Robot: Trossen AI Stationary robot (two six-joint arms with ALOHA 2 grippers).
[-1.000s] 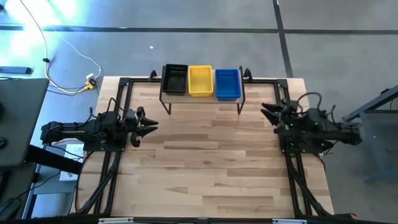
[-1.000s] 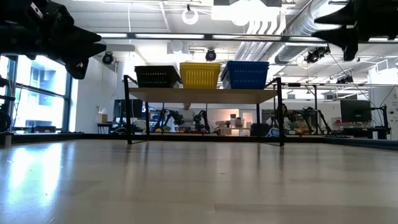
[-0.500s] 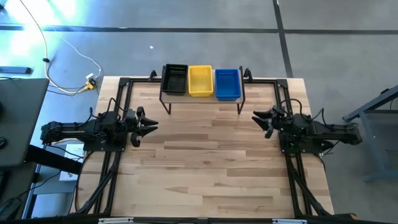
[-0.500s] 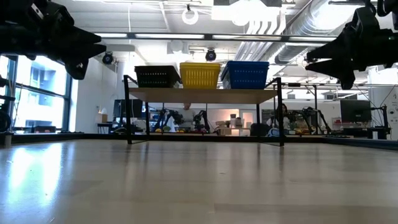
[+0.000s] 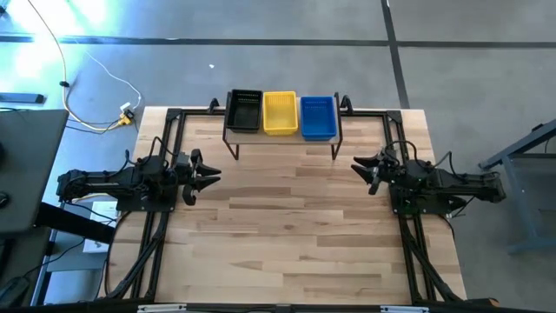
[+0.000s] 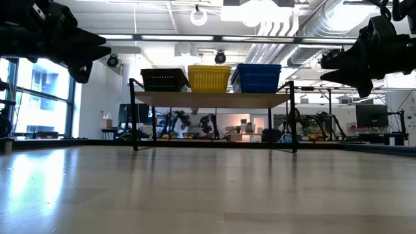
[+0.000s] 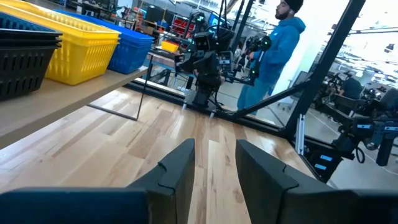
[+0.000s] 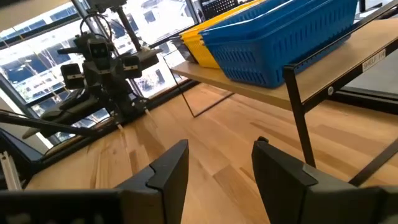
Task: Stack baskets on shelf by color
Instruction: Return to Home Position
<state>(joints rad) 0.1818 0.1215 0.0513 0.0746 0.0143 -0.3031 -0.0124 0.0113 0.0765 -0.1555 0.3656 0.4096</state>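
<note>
On your shelf point(image 6: 211, 99), at the back edge of the table point(image 5: 287, 243): black baskets point(image 5: 244, 110), yellow baskets point(image 5: 280, 113) and blue baskets point(image 5: 318, 117), stacked side by side. Left gripper point(image 5: 215, 176), table's left side: fingers apart, empty. Right gripper point(image 5: 360, 167), right side: same.

Tabletop point(image 5: 287, 235) open in the middle, shelf point(image 6: 211, 100) and stacked baskets point(image 5: 280, 113) blocking far edge

Both arms are held raised, one off each end of the shelf point(image 6: 211, 99), a little in front of it. The left gripper point(image 5: 211, 176) and right gripper point(image 5: 360, 167) point toward each other, fingers parted.
</note>
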